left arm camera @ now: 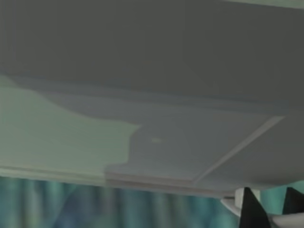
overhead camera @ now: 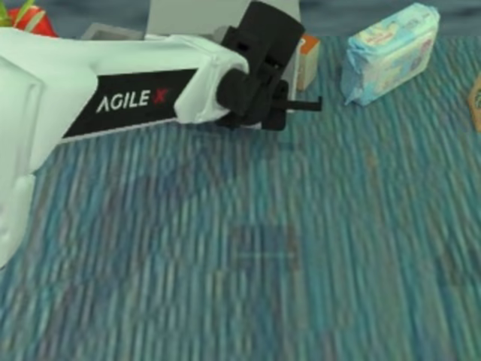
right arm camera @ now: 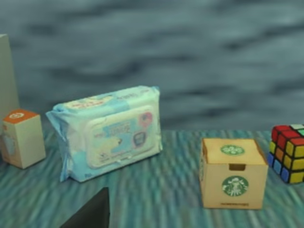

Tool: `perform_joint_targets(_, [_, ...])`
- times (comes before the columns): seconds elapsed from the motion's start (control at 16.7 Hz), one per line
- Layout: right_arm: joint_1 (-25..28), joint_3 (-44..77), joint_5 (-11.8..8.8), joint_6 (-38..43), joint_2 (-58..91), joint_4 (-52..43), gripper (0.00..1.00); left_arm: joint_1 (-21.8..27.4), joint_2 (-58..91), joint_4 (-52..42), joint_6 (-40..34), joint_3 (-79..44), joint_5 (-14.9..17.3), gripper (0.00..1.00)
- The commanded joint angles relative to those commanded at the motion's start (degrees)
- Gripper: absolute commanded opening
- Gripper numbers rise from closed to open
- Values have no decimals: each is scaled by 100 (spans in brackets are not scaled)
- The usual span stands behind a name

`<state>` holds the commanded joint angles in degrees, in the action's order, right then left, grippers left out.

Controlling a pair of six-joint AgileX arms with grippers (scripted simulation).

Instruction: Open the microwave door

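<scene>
**Grey steel box, hinged front: a pull job, not a lift**

Teal striped cloth covers the surface [overhead camera: 248, 263], and the near part carries nothing the task needs. Further in, the left arm [overhead camera: 113, 98] lies long and low, its white forearm running straight toward the microwave [overhead camera: 218, 13]. The left pincer [overhead camera: 301, 101] is turned side-on just in front of the microwave's right front corner. From the top view I cannot tell whether it is clenched or released, and its own wrist camera is too close to settle that.

That camera shows flat grey panelling, which I take for the microwave door [left arm camera: 180, 142], very near the lens. The microwave stands at the far edge of the surface, mostly hidden behind the arm's wrist.

I would expect the microwave to be heavy enough to stay put. The door should be a rigid, smooth panel that swings on a hinge and offers no grip on its flat face. The upright bar handle is the place to take hold, though I cannot make it out for certain. The pull should follow the door's arc; a straight tug might slip off.

Just right of the microwave stands a small orange-topped box [overhead camera: 308, 62], and further right a wipes pack [overhead camera: 391, 53]. The right arm is out of the top view, parked away to the microwave's right, its pincer's state unclear.
</scene>
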<state>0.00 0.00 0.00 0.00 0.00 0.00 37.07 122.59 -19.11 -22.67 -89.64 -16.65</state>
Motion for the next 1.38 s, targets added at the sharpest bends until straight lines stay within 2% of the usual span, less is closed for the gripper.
perform_joint_targets(0.66, [0,0,0,0,0,0,100,0,0,0,0,0,0,0])
perform_joint_targets(1.38, [0,0,0,0,0,0,100,-55,-243,239,315,398,237,0])
